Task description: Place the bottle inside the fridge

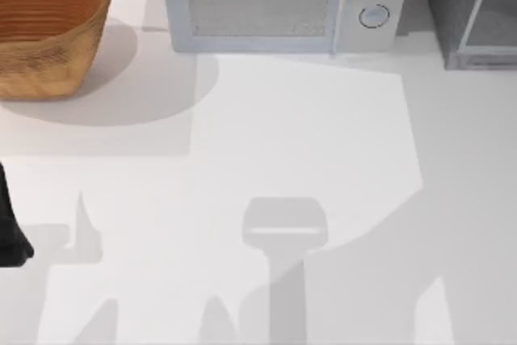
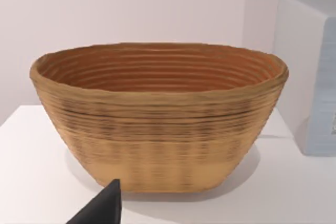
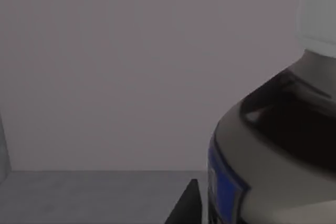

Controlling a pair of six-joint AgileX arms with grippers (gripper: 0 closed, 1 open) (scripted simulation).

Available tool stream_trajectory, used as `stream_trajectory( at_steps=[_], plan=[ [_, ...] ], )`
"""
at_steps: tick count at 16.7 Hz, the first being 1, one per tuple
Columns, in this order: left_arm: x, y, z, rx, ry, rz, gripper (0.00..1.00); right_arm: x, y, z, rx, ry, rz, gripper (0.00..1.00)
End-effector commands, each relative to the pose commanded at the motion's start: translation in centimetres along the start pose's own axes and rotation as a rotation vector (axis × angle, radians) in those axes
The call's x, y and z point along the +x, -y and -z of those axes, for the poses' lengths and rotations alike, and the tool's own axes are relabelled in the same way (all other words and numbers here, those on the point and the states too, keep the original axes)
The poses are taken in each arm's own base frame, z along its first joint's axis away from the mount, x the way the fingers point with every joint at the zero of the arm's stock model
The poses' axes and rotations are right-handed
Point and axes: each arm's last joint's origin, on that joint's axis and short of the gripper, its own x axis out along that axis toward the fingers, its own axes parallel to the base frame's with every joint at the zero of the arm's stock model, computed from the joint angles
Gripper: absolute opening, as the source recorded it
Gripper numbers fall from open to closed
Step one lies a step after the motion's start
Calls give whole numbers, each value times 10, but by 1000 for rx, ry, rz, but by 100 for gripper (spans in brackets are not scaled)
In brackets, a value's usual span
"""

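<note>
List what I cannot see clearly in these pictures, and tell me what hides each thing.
- fridge: top view, cut off by the top and right edges, so its full shape is unknown.
- bottle: right wrist view, very close; the right and lower edges cut it, so its base is unseen.
- left hand: left wrist view, cut by the lower edge; open or shut is unclear.
- basket: left wrist view, its near wall hides its floor.

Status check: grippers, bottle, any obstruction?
Left arm parked at table's left edge, facing basket. Right gripper close beside bottle, grey walls around. Fridge at top view's upper right. No obstruction seen.
</note>
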Motion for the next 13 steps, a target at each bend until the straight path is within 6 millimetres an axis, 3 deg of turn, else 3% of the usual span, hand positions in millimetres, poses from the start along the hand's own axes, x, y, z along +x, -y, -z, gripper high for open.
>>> stream_trajectory(
  at_steps=[7,13],
  plan=[
    [0,0,0,0,0,0,100,0,0,0,0,0,0,98],
    [0,0,0,0,0,0,100,0,0,0,0,0,0,100]
  ],
)
